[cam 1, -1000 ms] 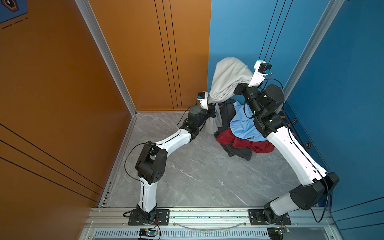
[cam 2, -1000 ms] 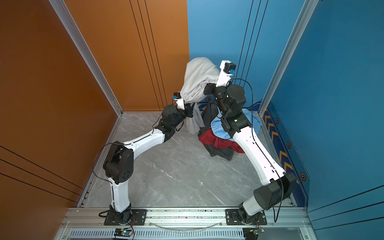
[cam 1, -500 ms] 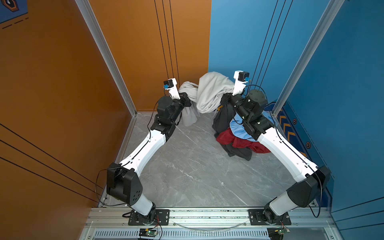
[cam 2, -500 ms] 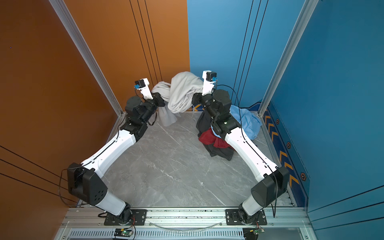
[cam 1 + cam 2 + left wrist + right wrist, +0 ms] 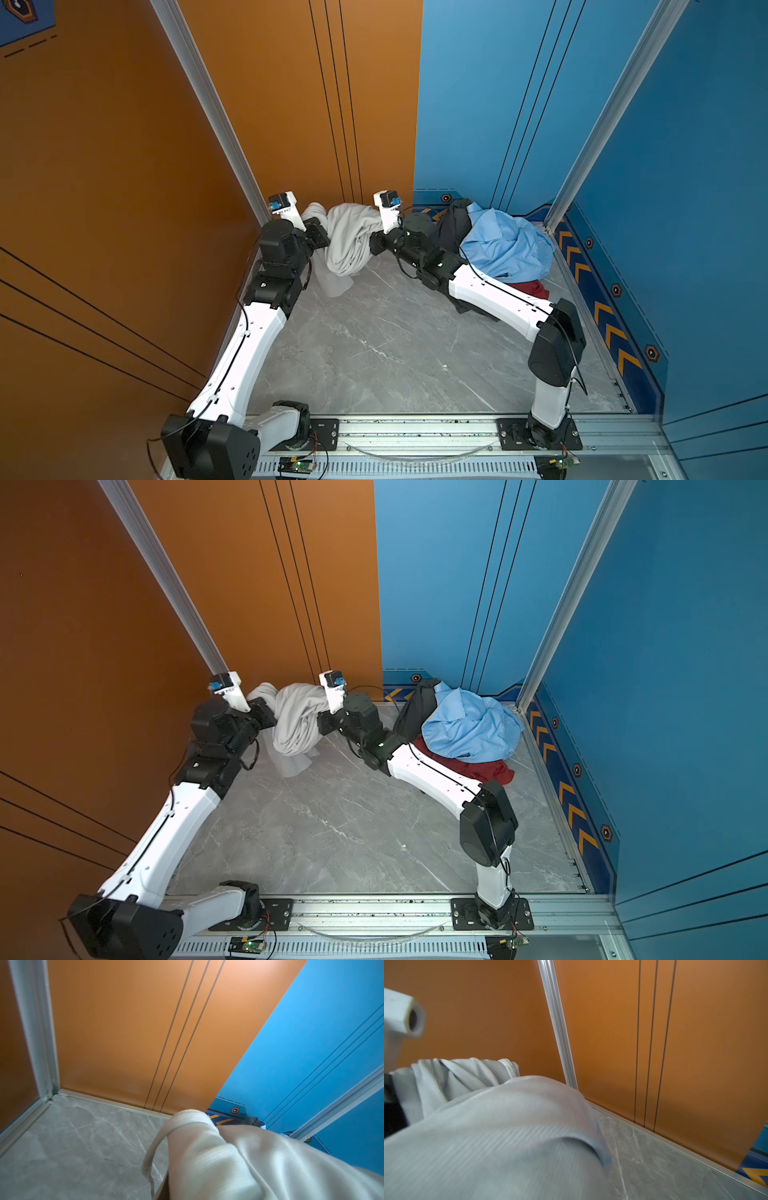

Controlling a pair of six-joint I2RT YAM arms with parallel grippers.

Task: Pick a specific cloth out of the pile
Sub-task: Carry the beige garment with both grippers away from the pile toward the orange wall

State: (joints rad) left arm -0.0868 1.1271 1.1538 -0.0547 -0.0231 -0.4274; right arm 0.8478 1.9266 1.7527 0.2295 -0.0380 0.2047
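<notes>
Your left gripper (image 5: pixel 321 235) and right gripper (image 5: pixel 375 244) both clench the cloth (image 5: pixel 348 243), now lowered well apart from the pile (image 5: pixel 505 247); you look finished separating it.

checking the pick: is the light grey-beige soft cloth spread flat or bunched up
Bunched up: the light grey-beige soft cloth hangs in twisted folds between the left gripper and right gripper.

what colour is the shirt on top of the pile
Light blue; the shirt shows best in a top view.
</notes>
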